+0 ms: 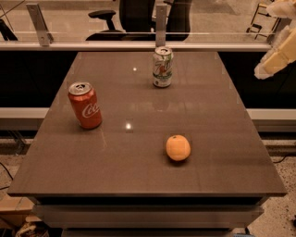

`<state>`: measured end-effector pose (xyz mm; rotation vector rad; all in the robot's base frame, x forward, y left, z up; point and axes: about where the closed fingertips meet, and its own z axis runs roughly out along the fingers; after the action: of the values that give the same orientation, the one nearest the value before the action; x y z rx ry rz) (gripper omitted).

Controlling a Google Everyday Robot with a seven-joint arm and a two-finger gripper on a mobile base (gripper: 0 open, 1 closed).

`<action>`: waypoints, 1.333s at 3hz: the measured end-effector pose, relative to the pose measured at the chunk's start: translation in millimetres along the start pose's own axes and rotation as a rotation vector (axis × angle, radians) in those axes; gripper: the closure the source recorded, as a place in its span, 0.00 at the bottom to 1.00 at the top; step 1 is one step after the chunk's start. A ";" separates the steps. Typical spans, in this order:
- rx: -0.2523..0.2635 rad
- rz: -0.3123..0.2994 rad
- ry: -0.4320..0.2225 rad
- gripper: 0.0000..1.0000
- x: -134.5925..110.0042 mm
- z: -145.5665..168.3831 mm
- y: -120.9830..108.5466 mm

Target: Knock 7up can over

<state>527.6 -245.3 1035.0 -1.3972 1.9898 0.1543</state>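
Gripper: my gripper (pixel 274 61) sits right at the far right edge of my camera view, up in the top quarter, and the edge cuts part of it off.
Look: pale cream-yellow and blocky, pretty chunky from where I'm watching.
Tilt: the whole thing slants, running from upper right down to lower left, with the lower end pointing down-left.
Height: it hangs in mid-air, apart from everything else I can see.
Other finger: the gripper's other finger pokes in at the very top right corner, above the lower finger.
Rest of the arm: it runs off past the right edge, so I can't tell its pose.
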 end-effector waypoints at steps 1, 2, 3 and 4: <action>-0.009 0.034 -0.085 0.00 0.7 5.9 -5.6; -0.034 0.066 -0.140 0.00 1.7 24.3 -5.4; -0.050 0.090 -0.181 0.00 1.5 45.0 -3.8; -0.058 0.107 -0.224 0.00 0.9 62.3 0.2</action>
<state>556.3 -217.1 987.4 -1.2499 1.8855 0.4029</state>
